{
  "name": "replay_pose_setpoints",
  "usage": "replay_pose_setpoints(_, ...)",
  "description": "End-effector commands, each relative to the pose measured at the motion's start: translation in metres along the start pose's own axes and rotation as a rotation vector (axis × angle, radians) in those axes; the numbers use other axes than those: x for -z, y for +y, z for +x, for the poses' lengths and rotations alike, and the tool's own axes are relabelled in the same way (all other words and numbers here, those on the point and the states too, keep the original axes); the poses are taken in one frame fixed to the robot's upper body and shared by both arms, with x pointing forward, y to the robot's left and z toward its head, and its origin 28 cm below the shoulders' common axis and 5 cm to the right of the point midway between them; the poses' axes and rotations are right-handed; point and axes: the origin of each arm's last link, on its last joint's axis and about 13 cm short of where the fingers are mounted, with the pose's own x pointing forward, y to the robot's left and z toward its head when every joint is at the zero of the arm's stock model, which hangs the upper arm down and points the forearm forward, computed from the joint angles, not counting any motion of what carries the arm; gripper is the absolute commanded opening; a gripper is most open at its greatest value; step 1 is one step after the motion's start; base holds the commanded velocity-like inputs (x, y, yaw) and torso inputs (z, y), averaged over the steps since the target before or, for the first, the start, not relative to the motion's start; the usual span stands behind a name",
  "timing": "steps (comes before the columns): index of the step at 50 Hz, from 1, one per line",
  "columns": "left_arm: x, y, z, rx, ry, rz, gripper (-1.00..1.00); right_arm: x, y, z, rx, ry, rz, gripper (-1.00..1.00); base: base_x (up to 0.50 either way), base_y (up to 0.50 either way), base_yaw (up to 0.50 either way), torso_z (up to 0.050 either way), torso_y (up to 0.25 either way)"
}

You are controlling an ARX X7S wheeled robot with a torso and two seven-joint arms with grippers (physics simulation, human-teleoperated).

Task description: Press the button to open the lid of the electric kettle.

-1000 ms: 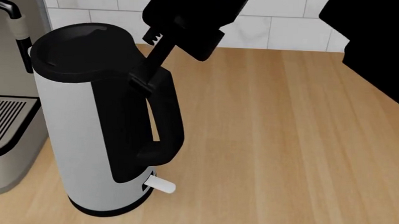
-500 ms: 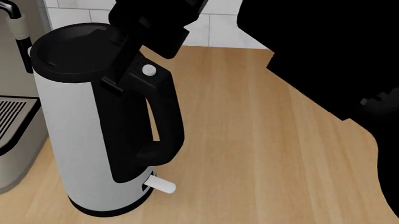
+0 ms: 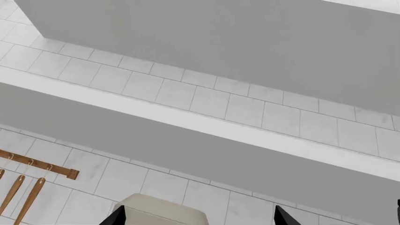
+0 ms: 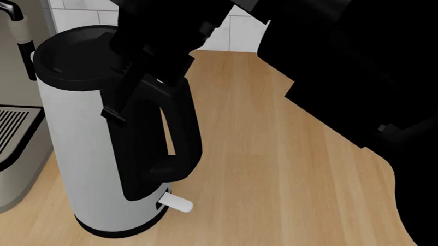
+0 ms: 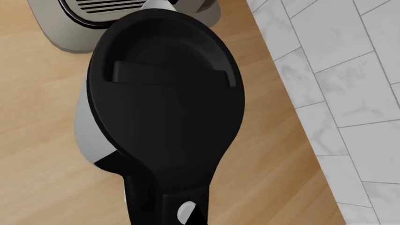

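The white electric kettle stands at the left of the wooden counter, its black loop handle facing me. The black lid lies flat and closed on top; it fills the right wrist view. My right gripper is shut and reaches down over the top of the handle, hiding the button in the head view. In the right wrist view its dark fingertip overlaps the white round button; I cannot tell whether it touches. My left gripper is open, empty and pointed at the tiled wall.
A grey-beige coffee machine with a metal grille stands close to the kettle's left and also shows in the right wrist view. A white tiled wall runs behind. The counter stretches to the right, partly covered by my black right arm.
My right arm has swung left and down over the kettle's handle top. The white button, visible half a second ago, is now covered in the head view. The lid has not moved.
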Motion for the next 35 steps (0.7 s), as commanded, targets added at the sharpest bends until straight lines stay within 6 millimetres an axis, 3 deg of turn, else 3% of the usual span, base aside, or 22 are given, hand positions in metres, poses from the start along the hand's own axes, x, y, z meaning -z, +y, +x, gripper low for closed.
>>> replay_pose_setpoints(1,0.0,0.0,0.0,0.002,-0.001,-0.001,1.0,0.005,0.002,0.009,-0.012,0.005,0.012,-1.0,0.0,0.0,0.0,0.0,0.0)
replay_pose_setpoints(35,0.001,-0.001,-0.001,0.012,0.001,0.001,1.0,0.013,0.002,0.023,-0.025,0.063,0.027,-1.0,0.0,0.0,0.0,0.0,0.0)
